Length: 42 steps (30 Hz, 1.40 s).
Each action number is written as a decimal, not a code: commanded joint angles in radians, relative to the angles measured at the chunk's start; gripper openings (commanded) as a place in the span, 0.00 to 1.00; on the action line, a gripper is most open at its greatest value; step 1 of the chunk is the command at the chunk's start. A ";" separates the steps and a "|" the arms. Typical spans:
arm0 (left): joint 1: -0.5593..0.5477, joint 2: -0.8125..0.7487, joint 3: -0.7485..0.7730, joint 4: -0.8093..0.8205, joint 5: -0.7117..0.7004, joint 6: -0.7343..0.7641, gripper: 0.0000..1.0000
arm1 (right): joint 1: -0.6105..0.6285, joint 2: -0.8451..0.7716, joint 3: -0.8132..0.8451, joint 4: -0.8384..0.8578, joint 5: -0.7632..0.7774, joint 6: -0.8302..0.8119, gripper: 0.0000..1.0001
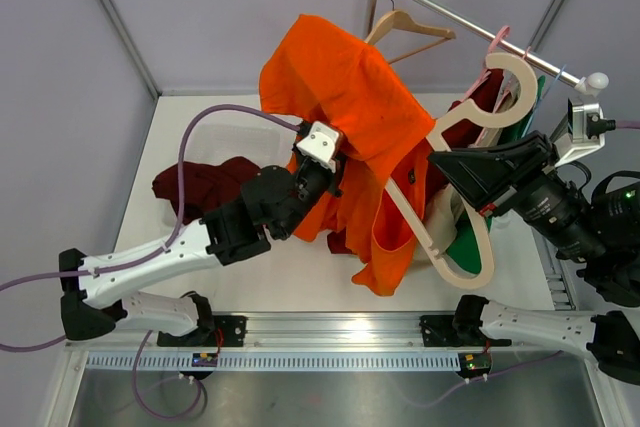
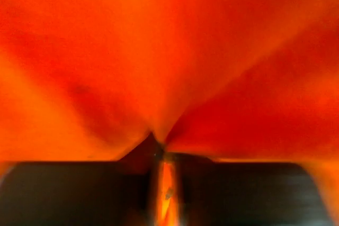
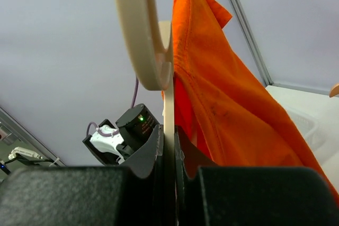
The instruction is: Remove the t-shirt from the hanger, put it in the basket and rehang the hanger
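Observation:
The orange t-shirt (image 1: 350, 107) hangs bunched over the middle of the table, still draped on one arm of the cream hanger (image 1: 470, 247). My left gripper (image 1: 335, 162) presses into the shirt's left side. In the left wrist view its jaws (image 2: 167, 152) are shut on a fold of the orange t-shirt (image 2: 169, 51), which fills the whole picture. My right gripper (image 1: 440, 162) is shut on the hanger near its neck. The right wrist view shows the hanger (image 3: 143, 35) standing up from the right gripper (image 3: 168, 141), with the t-shirt (image 3: 228, 93) falling to its right.
A clothes rail (image 1: 480, 27) crosses the back right, with a wooden hanger (image 1: 405, 27) and several other garments (image 1: 500, 97) on it. A dark red garment (image 1: 205, 185) lies on the table's left side. Grey walls close the table in on the left and back.

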State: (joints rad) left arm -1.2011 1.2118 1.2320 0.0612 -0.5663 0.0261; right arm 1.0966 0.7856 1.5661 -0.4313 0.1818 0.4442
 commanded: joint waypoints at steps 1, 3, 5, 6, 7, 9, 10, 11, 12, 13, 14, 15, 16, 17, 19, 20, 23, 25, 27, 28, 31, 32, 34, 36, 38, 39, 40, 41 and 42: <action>0.014 -0.069 0.021 0.109 -0.095 0.099 0.00 | -0.004 -0.034 0.022 0.049 -0.038 -0.015 0.00; 0.034 -0.116 0.011 0.062 -0.142 0.109 0.00 | -0.006 -0.060 0.005 0.043 -0.028 -0.019 0.00; 0.057 -0.196 0.000 0.034 -0.191 0.118 0.00 | -0.003 -0.078 -0.012 0.045 -0.025 -0.016 0.00; 0.090 -0.222 -0.005 0.002 -0.202 0.117 0.00 | -0.004 -0.097 -0.032 0.043 -0.024 -0.016 0.00; 0.112 -0.265 -0.003 -0.015 -0.205 0.115 0.00 | -0.004 -0.106 -0.041 0.042 -0.024 -0.012 0.00; 0.194 -0.287 0.038 -0.099 -0.202 0.104 0.00 | -0.004 -0.129 -0.087 0.032 -0.012 0.001 0.00; 0.231 -0.291 0.064 -0.133 -0.178 0.074 0.00 | -0.004 -0.137 -0.104 0.023 -0.002 0.007 0.00; 0.312 -0.288 0.092 -0.168 -0.161 0.060 0.00 | -0.004 -0.143 -0.141 0.014 0.007 0.017 0.00; 0.354 -0.282 0.121 -0.228 -0.144 0.043 0.00 | -0.003 -0.158 -0.162 0.003 0.028 0.024 0.00; 0.403 -0.276 0.186 -0.256 -0.089 -0.001 0.00 | -0.006 -0.167 -0.184 -0.013 0.036 0.028 0.00; 0.513 -0.250 0.226 -0.283 -0.051 -0.018 0.00 | -0.003 -0.175 -0.216 -0.026 0.053 0.037 0.00; 0.570 -0.229 0.271 -0.346 -0.012 -0.040 0.00 | -0.004 -0.190 -0.230 -0.047 0.061 0.040 0.00; 0.630 -0.204 0.369 -0.375 0.050 -0.089 0.00 | -0.004 -0.200 -0.238 -0.093 0.064 0.051 0.00; 0.744 -0.177 0.418 -0.405 0.084 -0.106 0.00 | -0.004 -0.210 -0.257 -0.115 0.077 0.059 0.00; 0.854 -0.094 0.513 -0.492 0.225 -0.199 0.00 | -0.004 -0.264 -0.281 -0.161 0.094 0.077 0.00; 0.936 -0.075 0.571 -0.503 0.265 -0.230 0.00 | -0.004 -0.287 -0.306 -0.162 0.097 0.093 0.00; 1.032 -0.015 0.664 -0.517 0.414 -0.330 0.00 | -0.004 -0.347 -0.296 -0.178 0.129 0.087 0.00; 1.066 0.049 0.714 -0.534 0.503 -0.379 0.00 | -0.004 -0.336 -0.278 -0.198 0.131 0.071 0.00; 1.112 0.093 0.745 -0.534 0.552 -0.414 0.00 | -0.003 -0.303 -0.262 -0.196 0.107 0.062 0.00; 1.123 0.103 0.748 -0.534 0.560 -0.416 0.00 | -0.004 -0.284 -0.261 -0.195 0.101 0.053 0.00; 1.156 0.118 0.738 -0.534 0.557 -0.410 0.00 | -0.004 -0.224 -0.252 -0.196 0.085 0.036 0.00; 1.182 0.117 0.722 -0.534 0.557 -0.410 0.00 | -0.004 -0.203 -0.247 -0.195 0.082 0.033 0.00; 1.236 0.109 0.698 -0.532 0.560 -0.422 0.00 | -0.004 -0.189 -0.248 -0.179 0.078 0.031 0.00; 1.265 0.095 0.637 -0.514 0.582 -0.430 0.00 | -0.004 -0.174 -0.247 -0.153 0.058 0.030 0.00; 1.298 0.074 0.592 -0.486 0.589 -0.434 0.00 | -0.003 -0.151 -0.227 -0.152 0.042 0.025 0.00; 1.302 0.066 0.543 -0.477 0.583 -0.433 0.00 | -0.003 -0.146 -0.221 -0.155 0.041 0.019 0.00; 1.304 0.057 0.512 -0.468 0.579 -0.433 0.00 | -0.004 -0.140 -0.213 -0.153 0.044 0.018 0.00; 1.304 0.036 0.483 -0.443 0.579 -0.433 0.00 | -0.004 -0.134 -0.210 -0.153 0.045 0.018 0.00; 1.305 0.025 0.451 -0.431 0.572 -0.437 0.00 | -0.004 -0.131 -0.209 -0.150 0.048 0.017 0.00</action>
State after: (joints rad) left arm 0.0986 1.2949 1.7340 -0.4889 -0.0280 -0.3931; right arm 1.0966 0.6548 1.3060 -0.6327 0.2615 0.4915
